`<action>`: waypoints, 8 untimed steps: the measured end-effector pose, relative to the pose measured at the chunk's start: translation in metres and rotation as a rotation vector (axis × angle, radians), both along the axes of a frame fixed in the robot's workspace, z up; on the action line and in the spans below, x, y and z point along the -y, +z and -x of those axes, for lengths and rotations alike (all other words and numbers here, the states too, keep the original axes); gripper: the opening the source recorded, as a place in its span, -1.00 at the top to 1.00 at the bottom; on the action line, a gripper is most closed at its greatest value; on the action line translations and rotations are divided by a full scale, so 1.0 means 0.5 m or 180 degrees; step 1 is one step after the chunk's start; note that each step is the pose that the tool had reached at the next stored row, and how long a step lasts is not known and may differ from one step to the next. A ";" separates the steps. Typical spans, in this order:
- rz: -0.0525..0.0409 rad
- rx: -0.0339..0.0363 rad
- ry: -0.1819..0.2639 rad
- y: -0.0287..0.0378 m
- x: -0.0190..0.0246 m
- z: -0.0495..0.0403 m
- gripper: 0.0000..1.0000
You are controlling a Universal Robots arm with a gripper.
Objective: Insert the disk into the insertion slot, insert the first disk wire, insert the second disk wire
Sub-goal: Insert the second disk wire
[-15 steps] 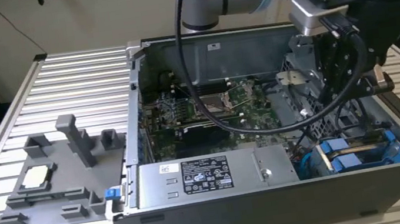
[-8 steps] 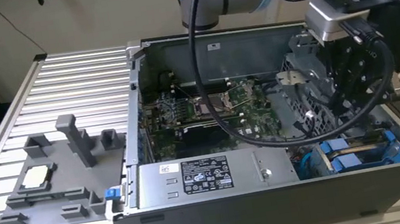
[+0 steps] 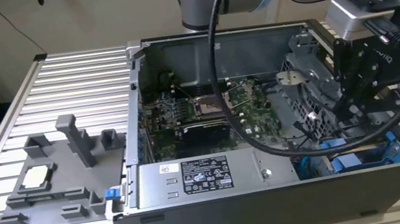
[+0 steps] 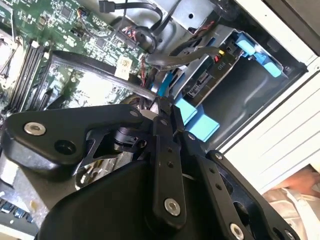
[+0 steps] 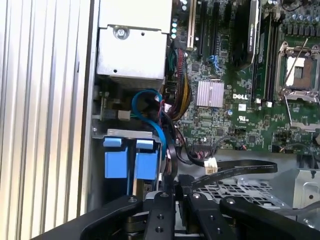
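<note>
The disk (image 4: 202,82) lies seated in the insertion slot (image 4: 250,95), a grey bay at the case's corner on the exterior view's right. Its blue carrier tabs (image 5: 125,160) stick out of the slot (image 5: 122,133), and they show as blue plastic (image 3: 361,158) in the exterior view. My gripper (image 4: 160,106) hangs just above the disk's connector edge, shut on the end of a flat black disk wire (image 4: 95,62) with a white tag. That wire (image 5: 250,167) runs in to my gripper (image 5: 177,186). A blue wire (image 5: 152,115) loops beside the slot. In the exterior view my gripper (image 3: 346,118) is near the height of the case's open top.
The grey power-supply box (image 3: 202,177) lies along the case's near wall. The green motherboard (image 3: 208,108) fills the case floor. A perforated drive cage (image 3: 301,97) stands beside my arm. A grey fixture (image 3: 51,181) sits on the slatted table on the exterior view's left.
</note>
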State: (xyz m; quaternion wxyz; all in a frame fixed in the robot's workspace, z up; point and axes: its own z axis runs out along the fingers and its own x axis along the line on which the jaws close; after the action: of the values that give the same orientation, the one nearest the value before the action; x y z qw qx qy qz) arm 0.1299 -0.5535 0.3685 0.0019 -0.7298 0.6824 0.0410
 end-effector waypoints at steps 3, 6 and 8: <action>0.0000 -0.0054 0.0000 -0.001 0.0059 -0.011 0.69; -0.0001 -0.0084 0.0000 -0.001 0.0116 -0.021 0.69; -0.0001 -0.0101 0.0000 -0.002 0.0163 -0.026 0.69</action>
State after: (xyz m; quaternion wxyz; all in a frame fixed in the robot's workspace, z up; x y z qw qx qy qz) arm 0.1429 -0.5617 0.3677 -0.0088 -0.7290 0.6824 0.0527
